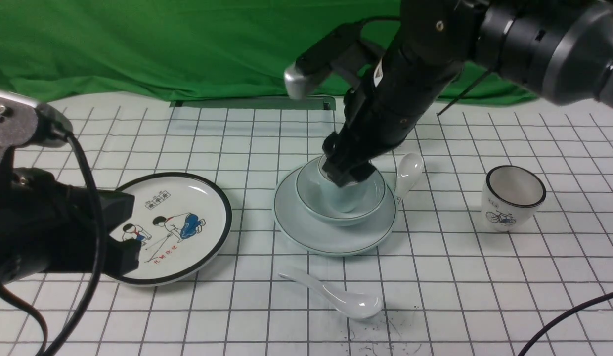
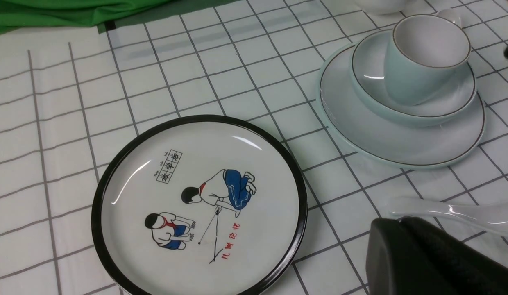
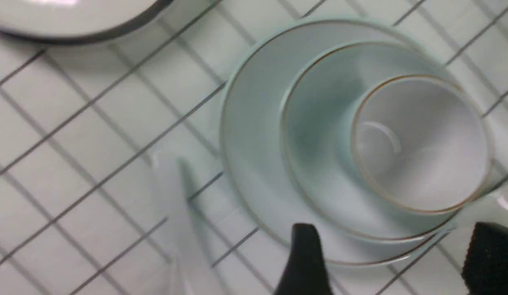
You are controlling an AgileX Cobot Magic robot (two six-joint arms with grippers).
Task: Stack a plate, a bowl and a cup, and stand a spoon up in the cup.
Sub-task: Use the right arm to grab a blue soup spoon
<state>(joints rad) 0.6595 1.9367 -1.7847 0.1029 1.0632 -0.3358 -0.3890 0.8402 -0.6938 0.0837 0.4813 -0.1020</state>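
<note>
My right gripper (image 3: 395, 246) is wide open just above the cup (image 1: 343, 198), gripping nothing. Cup upright in bowl (image 1: 374, 201), bowl on plate (image 1: 306, 232). My left gripper (image 2: 401, 233) is closed, empty.

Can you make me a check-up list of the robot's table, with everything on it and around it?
Surface: white table with a dark grid; dark specks near the front.
Job's things: cup stands in bowl, bowl sits on plate; near spoon lies flat on the table, not in the cup.
Clutter: cartoon plate, bicycle cup, far spoon.
Grippers: right gripper open, right over the cup; left gripper shut, nothing in it.
Cables: black cable on the left arm; second cable at the front right corner.
Surroundings: green cloth behind the table.
</note>
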